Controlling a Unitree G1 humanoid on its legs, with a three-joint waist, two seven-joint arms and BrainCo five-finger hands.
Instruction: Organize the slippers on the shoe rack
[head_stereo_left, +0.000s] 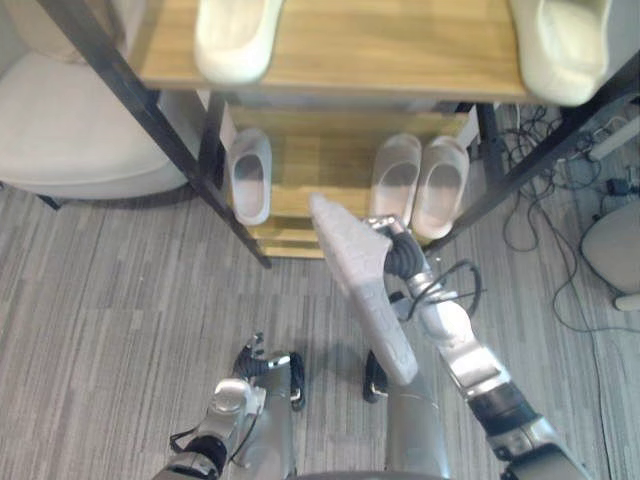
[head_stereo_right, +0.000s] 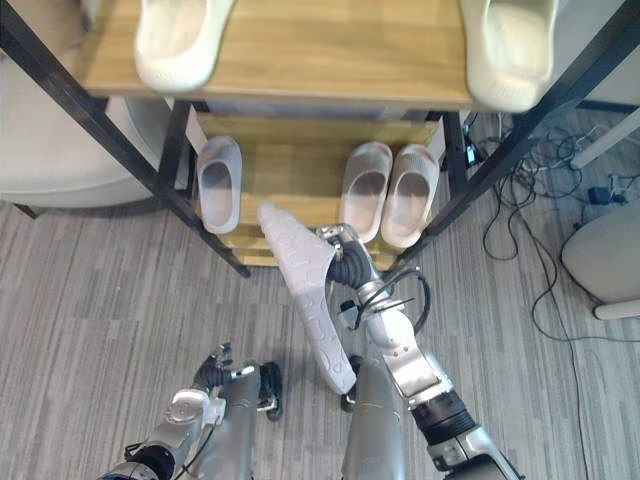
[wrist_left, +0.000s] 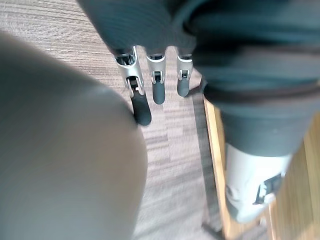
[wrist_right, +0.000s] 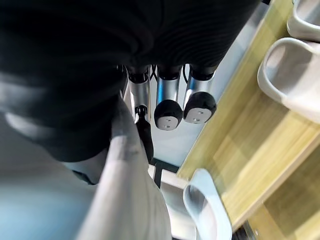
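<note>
Right hand (head_stereo_left: 390, 243) clamped round a grey slipper (head_stereo_left: 362, 285), textured side turned upward, held above the floor just before the shoe rack (head_stereo_left: 330, 150), a lone slipper (head_stereo_left: 250, 175) and a pair of slippers (head_stereo_left: 420, 185) sat on its lower shelf, left hand (head_stereo_left: 258, 362) hung low, fingers relaxed and apart.

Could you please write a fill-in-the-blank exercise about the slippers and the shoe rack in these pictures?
1. The right hand holds the grey slipper with its ____ facing up.
2. On the lower shelf, the single slipper stands to the ____ of the pair.
3. The top shelf shows ____ cream slippers.
4. The left hand holds ____.
Missing words: side; left; two; nothing.
</note>
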